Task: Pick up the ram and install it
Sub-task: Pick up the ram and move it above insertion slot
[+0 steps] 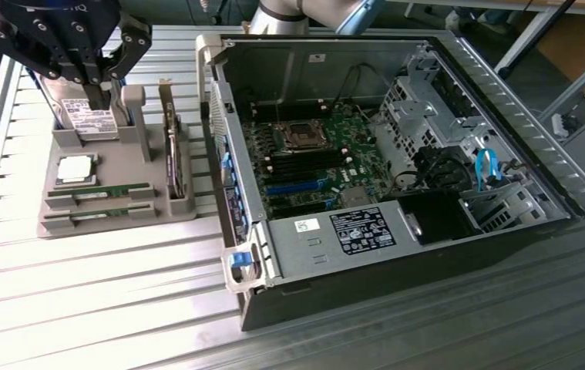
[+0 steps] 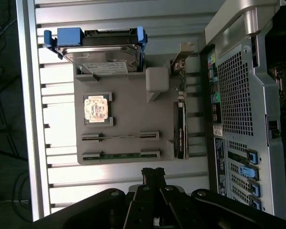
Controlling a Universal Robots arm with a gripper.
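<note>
Two ram sticks lie edge-up in slots at the front of a grey holder point(image 1: 117, 166); one ram stick point(image 1: 100, 191) point(image 2: 120, 137) sits behind the other point(image 1: 100, 210) point(image 2: 121, 155). My black gripper point(image 1: 97, 96) point(image 2: 153, 174) hangs above the holder's far end, over the hard drive point(image 1: 92, 119). It is well apart from the ram. Its fingers are shut together with nothing between them. The open computer case point(image 1: 395, 154) lies on the exterior view's right, with its green motherboard point(image 1: 307, 158) exposed.
The holder also carries a square silver processor point(image 1: 74, 169) point(image 2: 96, 109), the hard drive point(image 2: 102, 52) in blue brackets, and an expansion card point(image 1: 176, 166) point(image 2: 180, 129) standing on edge. All of this rests on a ribbed metal table point(image 1: 97, 301). The case's wall point(image 1: 220, 154) stands close beside the holder.
</note>
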